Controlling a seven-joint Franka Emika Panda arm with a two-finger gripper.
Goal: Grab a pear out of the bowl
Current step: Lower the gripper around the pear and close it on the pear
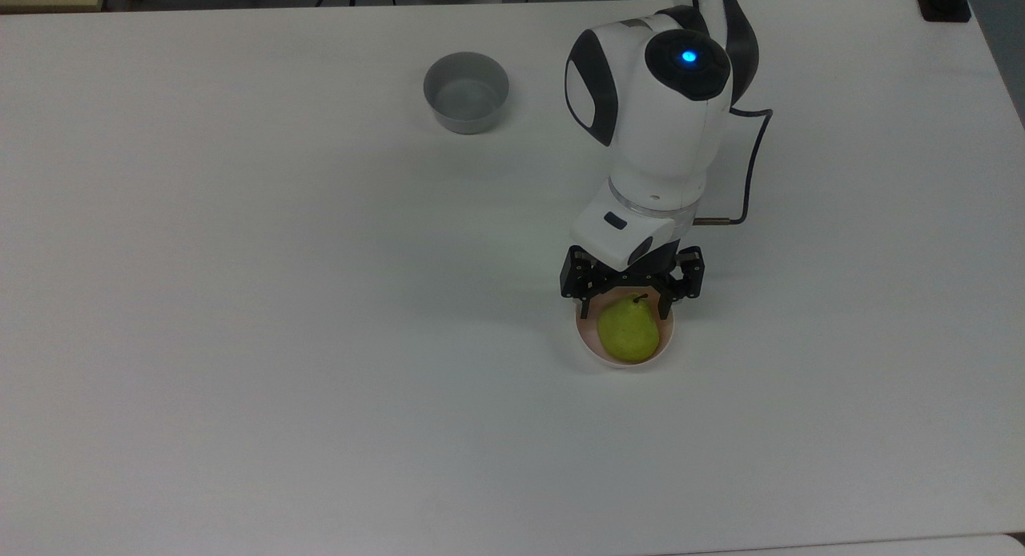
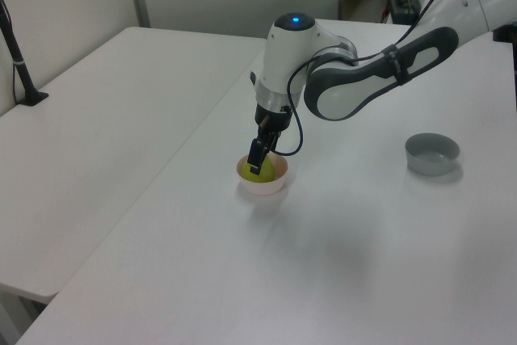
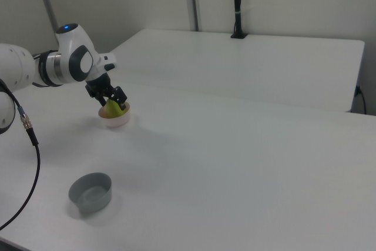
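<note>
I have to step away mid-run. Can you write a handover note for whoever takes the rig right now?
Pincer: open, fingers either side of the pear's stem end, just above the bowl.
Pear: lying in the pink bowl, not lifted.
Grey bowl: apart, toward the top view's upper left.
Done: approach to the pear.
Left: close on the pear and lift it out.

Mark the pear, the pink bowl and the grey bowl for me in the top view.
pear [image 1: 628, 332]: top view, middle of its yellow-green body.
pink bowl [image 1: 587, 344]: top view, bare inner wall on the top view's left.
grey bowl [image 1: 465, 92]: top view, inside floor.
</note>
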